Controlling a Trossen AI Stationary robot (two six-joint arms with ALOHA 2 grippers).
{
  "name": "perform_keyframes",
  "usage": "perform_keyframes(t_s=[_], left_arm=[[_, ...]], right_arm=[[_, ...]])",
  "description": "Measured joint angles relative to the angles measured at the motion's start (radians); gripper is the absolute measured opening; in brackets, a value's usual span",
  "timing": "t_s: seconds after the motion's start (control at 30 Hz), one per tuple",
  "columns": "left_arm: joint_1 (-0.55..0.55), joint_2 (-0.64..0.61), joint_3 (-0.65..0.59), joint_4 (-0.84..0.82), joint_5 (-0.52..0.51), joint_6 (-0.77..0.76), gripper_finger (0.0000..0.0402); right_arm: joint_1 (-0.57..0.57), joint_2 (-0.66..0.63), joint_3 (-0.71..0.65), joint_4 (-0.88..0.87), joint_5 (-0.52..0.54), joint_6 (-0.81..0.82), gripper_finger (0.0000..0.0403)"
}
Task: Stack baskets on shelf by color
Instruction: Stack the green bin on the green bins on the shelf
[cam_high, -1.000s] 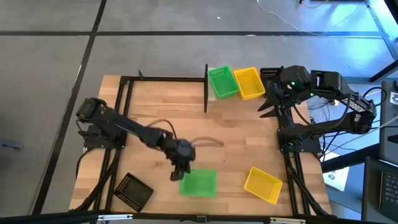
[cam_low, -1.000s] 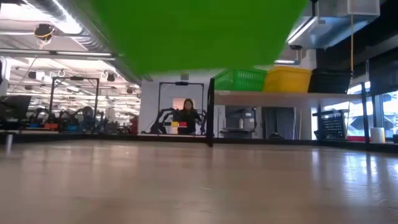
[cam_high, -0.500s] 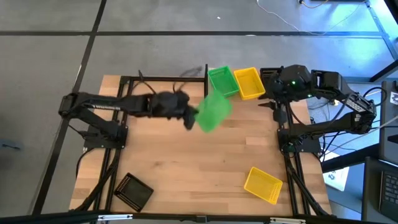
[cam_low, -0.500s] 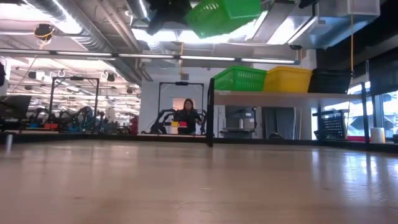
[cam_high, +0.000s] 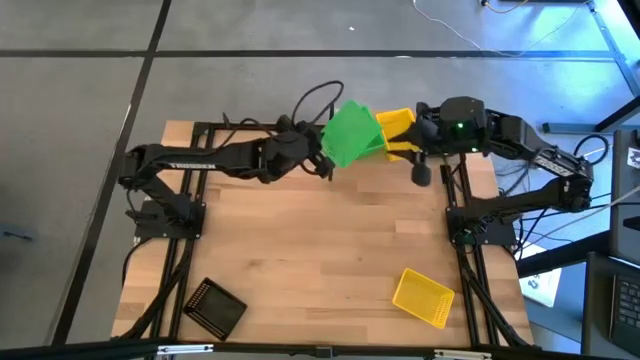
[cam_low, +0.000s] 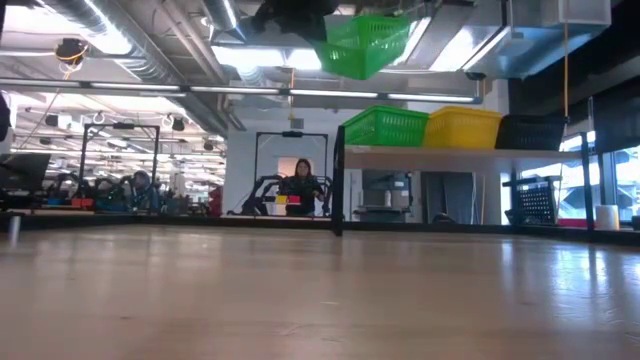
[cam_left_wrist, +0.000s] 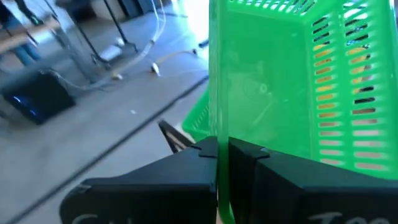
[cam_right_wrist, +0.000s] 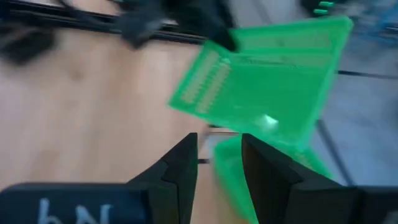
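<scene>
My left gripper (cam_high: 322, 160) is shut on a green basket (cam_high: 350, 134) and holds it in the air at the table's far edge, over the shelf (cam_low: 430, 155). In the low view this basket (cam_low: 365, 42) hangs tilted above another green basket (cam_low: 387, 127), which stands on the shelf beside a yellow one (cam_low: 463, 127) and a black one (cam_low: 530, 130). My right gripper (cam_high: 420, 172) is moving in, part open, just right of the held basket, with nothing between its fingers (cam_right_wrist: 183, 163). My left gripper pinches one side wall of the green basket at its rim (cam_left_wrist: 219, 140), one finger inside and one outside. The fingers come about level from the table's left. The basket is tilted and lifted clear of the shelf and the baskets on it.
A yellow basket (cam_high: 423, 297) lies on the tabletop near the right front. A black basket (cam_high: 215, 307) lies near the left front. Black metal posts (cam_high: 331, 150) frame the shelf. The middle of the tabletop (cam_high: 320, 240) is bare wood.
My left gripper has carried the green basket up from the table's near side to the far edge, over the shelf's green basket. It has tipped from pointing down to about level, so the basket hangs tilted. My right gripper has tipped and shifted slightly.
</scene>
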Motion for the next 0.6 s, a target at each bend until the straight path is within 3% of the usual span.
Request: perform_keyframes(t_s=[0.2,0.4,0.6], left_arm=[[-0.005,0.049,0.058,0.002,-0.014,0.086,0.0000],[-0.005,0.051,0.072,0.006,-0.029,0.098,0.0000],[-0.010,0.051,0.072,0.012,-0.027,0.097,0.0000]], right_arm=[[0.003,0.048,-0.001,0.083,0.247,0.004,0.0122],[0.004,0.078,0.000,0.113,0.281,0.000,0.0122],[0.004,0.108,-0.001,0.113,0.392,-0.026,0.0122]])
